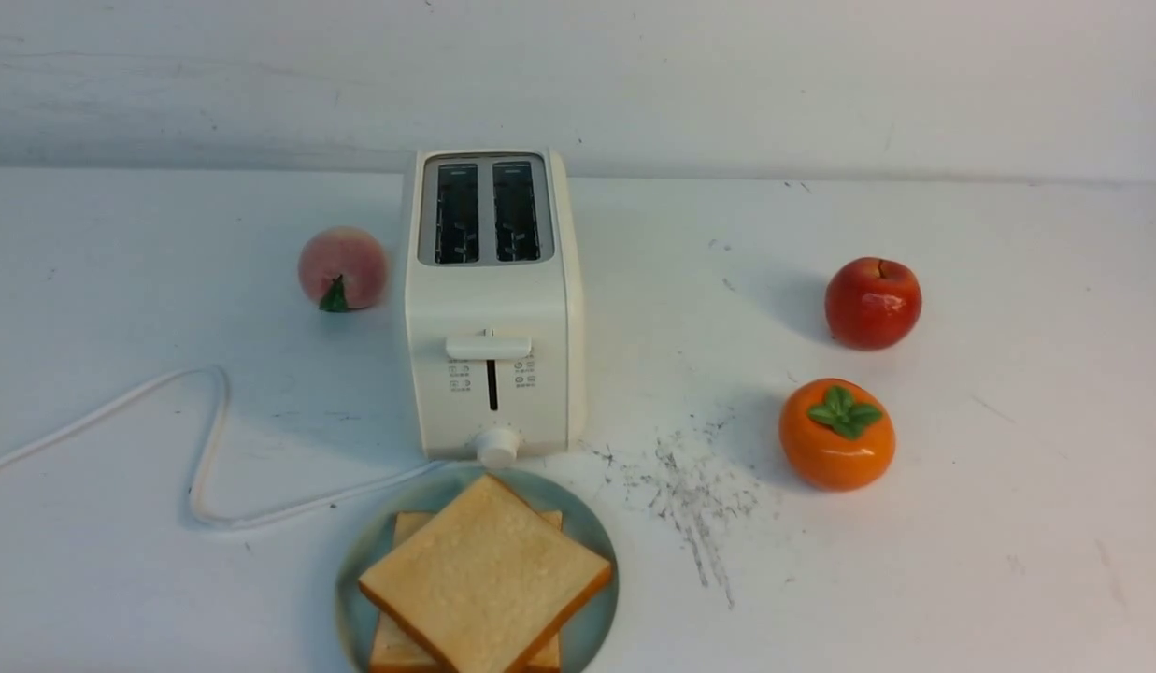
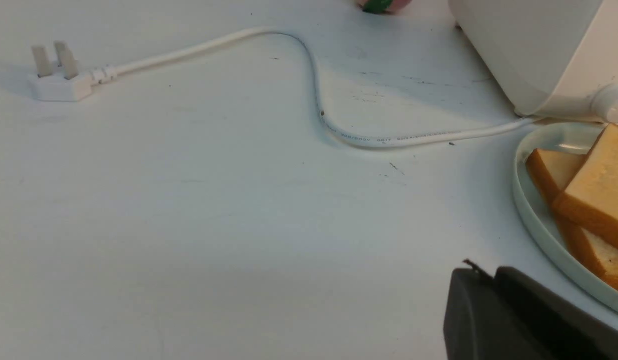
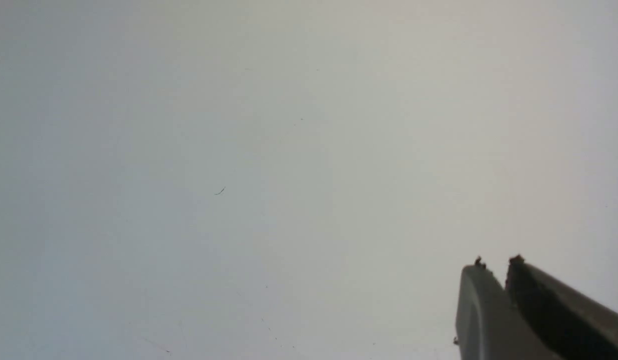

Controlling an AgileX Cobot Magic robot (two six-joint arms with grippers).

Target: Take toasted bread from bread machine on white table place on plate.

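Two slices of toasted bread (image 1: 484, 575) lie stacked on the pale blue-green plate (image 1: 592, 533) at the front of the white table (image 1: 961, 561). The cream-white bread machine (image 1: 489, 308) stands just behind the plate, both slots empty and dark, its lever up. Neither arm shows in the front view. In the left wrist view my left gripper (image 2: 483, 272) is shut and empty, just beside the plate rim (image 2: 533, 225) and the bread (image 2: 596, 187). In the right wrist view my right gripper (image 3: 494, 262) is shut and empty facing the bare wall.
A peach (image 1: 342, 268) sits left of the toaster. A red apple (image 1: 872, 303) and an orange persimmon (image 1: 836, 433) sit to the right. The white cord (image 1: 204, 449) loops across the left front to its plug (image 2: 56, 80). Dark scuff marks (image 1: 694, 495) lie right of the plate.
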